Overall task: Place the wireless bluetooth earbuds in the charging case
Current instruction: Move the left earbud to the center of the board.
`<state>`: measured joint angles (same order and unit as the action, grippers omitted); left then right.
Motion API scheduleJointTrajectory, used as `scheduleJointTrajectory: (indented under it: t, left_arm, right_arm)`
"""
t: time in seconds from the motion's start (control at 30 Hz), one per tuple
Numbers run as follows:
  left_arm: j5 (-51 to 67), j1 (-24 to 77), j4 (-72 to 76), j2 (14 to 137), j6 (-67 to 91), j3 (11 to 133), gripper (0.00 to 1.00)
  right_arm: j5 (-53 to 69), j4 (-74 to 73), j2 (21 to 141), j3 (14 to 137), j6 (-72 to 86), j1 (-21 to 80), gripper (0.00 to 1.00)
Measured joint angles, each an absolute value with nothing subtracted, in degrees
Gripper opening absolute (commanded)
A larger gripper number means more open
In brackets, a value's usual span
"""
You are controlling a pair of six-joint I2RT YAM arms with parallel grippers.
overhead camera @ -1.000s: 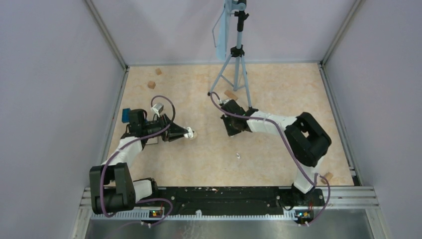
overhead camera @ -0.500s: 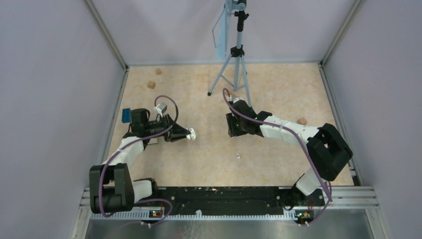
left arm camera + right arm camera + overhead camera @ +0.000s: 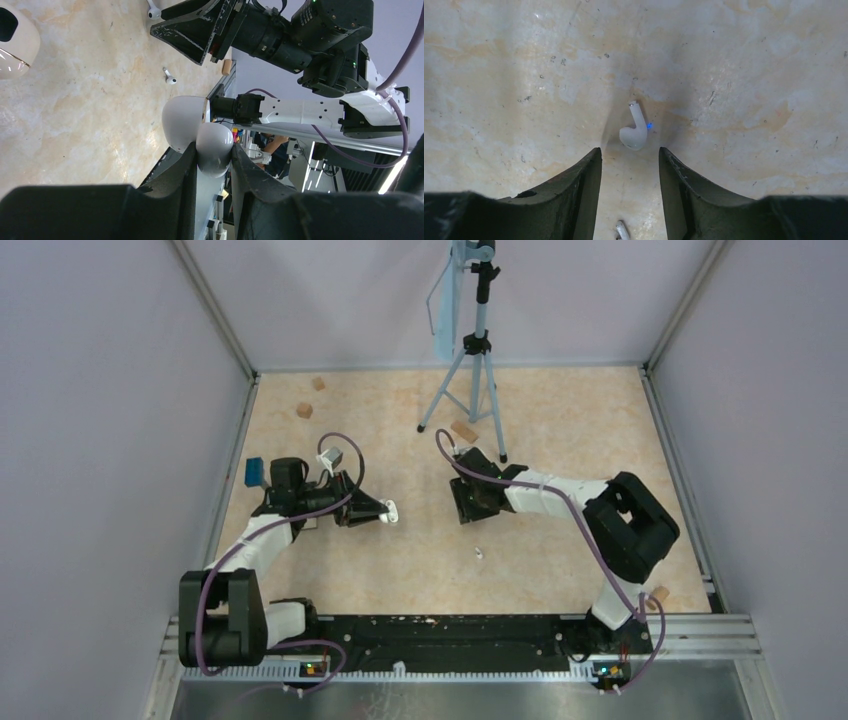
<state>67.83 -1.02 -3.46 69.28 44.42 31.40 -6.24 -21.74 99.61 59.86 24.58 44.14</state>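
My left gripper is shut on a white charging case and holds it off the table. In the left wrist view the gripper grips the rounded case, whose two halves stand apart. My right gripper is open and low over the table. In the right wrist view the gripper has one white earbud just beyond its fingertips, with a blue light beside it. A second earbud lies between the fingers, further back. It lies on the table nearer the bases.
A second white case lies on the table in the left wrist view. A tripod stands at the back centre. Tan wooden blocks lie at the back left, by the tripod and near the right base. Walls enclose the table.
The right arm's elbow swung out to the right and came back, while its gripper stayed over nearly the same spot. The left gripper kept hold of the case and shifted slightly.
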Motion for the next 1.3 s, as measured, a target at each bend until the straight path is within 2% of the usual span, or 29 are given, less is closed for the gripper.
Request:
scheduleJointTrajectory:
  t: [0.53, 0.93, 1.17, 1.3]
  left_arm:
    - [66.6, -0.3, -3.0, 69.3, 44.8, 31.4, 0.0]
    - [65.5, 1.7, -3.0, 70.8, 44.9, 31.4, 0.0]
    - [64.0, 2.7, -3.0, 72.1, 44.9, 31.6, 0.0]
    - [63.6, 3.1, -2.9, 73.0, 44.9, 31.8, 0.0]
  right_arm:
    - [-10.4, -22.3, 100.3, 60.1, 23.0, 43.0, 0.5]
    - [-12.8, -24.4, 97.5, 57.7, 21.6, 35.7, 0.52]
    - [-11.8, -24.4, 93.3, 56.5, 33.2, 35.9, 0.54]
    - [-11.4, -19.8, 88.1, 51.2, 44.2, 36.6, 0.49]
